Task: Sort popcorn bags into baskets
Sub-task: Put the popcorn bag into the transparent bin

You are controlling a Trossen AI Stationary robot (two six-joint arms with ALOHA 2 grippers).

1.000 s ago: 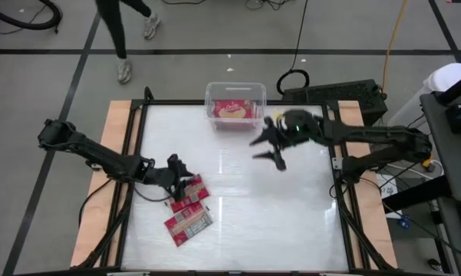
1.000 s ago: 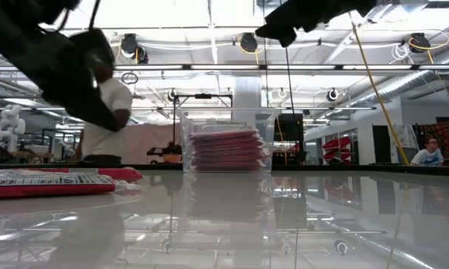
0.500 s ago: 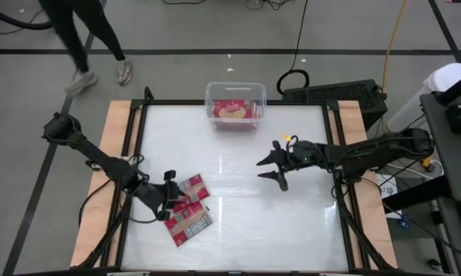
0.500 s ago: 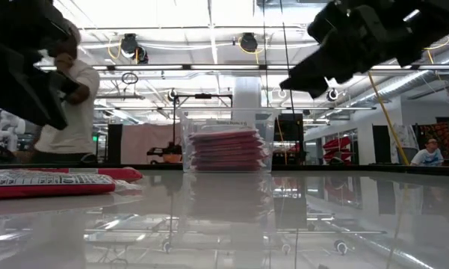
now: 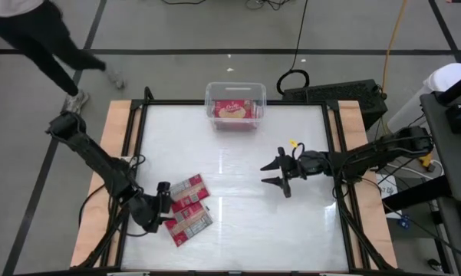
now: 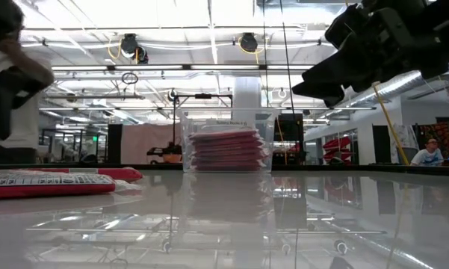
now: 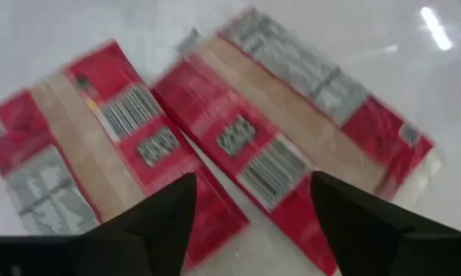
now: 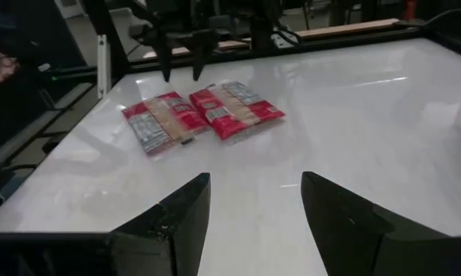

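Note:
Two red popcorn bags lie flat on the table at the near left, grey-white label side up: one (image 5: pixel 190 189) and one nearer the front edge (image 5: pixel 188 224). Both show in the left wrist view (image 7: pixel 84 146) (image 7: pixel 291 146) and the right wrist view (image 8: pixel 162 123) (image 8: pixel 234 110). My left gripper (image 5: pixel 167 201) is open just left of them, its fingertips over their edges (image 7: pixel 253 180). My right gripper (image 5: pixel 270 173) is open and empty above mid-table, right of centre (image 8: pixel 255 184). The clear basket (image 5: pixel 235 93) stands at the far edge with a stack of red bags (image 6: pixel 228 149) inside.
Bare white tabletop (image 5: pixel 238 222) lies between the two grippers and in front of the basket. A black frame (image 5: pixel 138 138) runs along the table's sides. A person (image 5: pixel 31 31) walks on the floor beyond the far left corner.
My left gripper has drawn back toward the table's near-left corner, off the two bags, which lie where they were. My right gripper has moved away from the basket toward the near edge and a little right. The person behind the table has walked left.

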